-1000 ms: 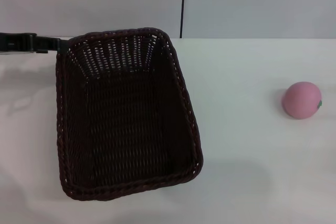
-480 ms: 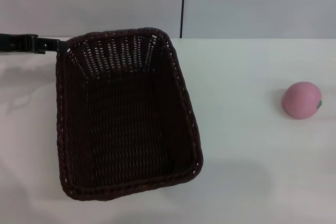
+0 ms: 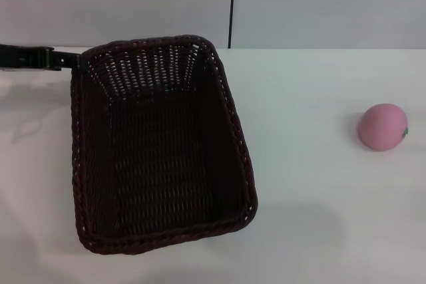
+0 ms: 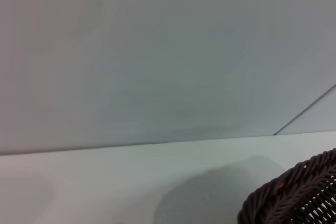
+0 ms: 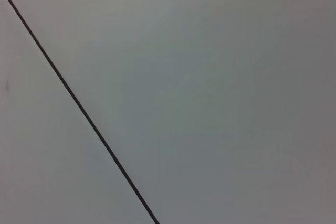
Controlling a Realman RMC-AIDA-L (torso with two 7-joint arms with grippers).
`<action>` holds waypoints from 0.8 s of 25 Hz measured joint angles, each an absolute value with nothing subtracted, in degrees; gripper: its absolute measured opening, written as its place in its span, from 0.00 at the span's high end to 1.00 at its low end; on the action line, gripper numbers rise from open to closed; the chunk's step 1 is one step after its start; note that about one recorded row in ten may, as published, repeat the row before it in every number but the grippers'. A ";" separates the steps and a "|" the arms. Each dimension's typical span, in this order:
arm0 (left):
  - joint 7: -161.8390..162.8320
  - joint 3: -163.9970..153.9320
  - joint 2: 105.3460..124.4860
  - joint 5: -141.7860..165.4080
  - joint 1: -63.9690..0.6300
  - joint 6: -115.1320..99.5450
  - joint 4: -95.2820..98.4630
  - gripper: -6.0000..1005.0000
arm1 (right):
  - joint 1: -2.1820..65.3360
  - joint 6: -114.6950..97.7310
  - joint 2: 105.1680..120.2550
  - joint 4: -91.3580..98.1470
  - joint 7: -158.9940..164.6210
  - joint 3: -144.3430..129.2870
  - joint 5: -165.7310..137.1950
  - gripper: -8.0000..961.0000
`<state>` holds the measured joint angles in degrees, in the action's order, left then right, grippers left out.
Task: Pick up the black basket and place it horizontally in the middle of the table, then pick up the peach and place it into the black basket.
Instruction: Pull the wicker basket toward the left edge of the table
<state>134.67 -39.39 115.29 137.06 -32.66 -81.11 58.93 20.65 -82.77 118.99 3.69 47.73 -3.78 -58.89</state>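
While the left gripper (image 3: 66, 58) meets the black basket (image 3: 160, 144) rim, its fingers' state stays unclear

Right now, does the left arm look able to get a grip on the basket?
Probably yes. The left gripper sits right at the far left corner of the basket, and nothing lies between them. Whether it already touches the rim can't be told. The peach lies far off to the right.
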 joint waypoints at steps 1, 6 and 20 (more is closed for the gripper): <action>134.67 -39.67 115.34 137.05 -32.84 -81.01 58.92 0.30 | 20.65 -82.75 118.97 3.69 47.73 -3.78 -58.89 0.36; 135.20 -41.73 115.52 138.79 -34.49 -79.28 57.17 0.30 | 20.84 -82.71 118.91 3.69 47.73 -3.78 -58.89 0.36; 135.42 -42.00 116.81 145.20 -37.95 -77.72 55.09 0.30 | 20.76 -82.70 118.91 3.80 47.72 -3.78 -58.89 0.36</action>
<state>135.42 -42.00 116.81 145.20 -37.95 -77.72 55.09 20.76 -82.70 118.91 3.80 47.73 -3.78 -58.89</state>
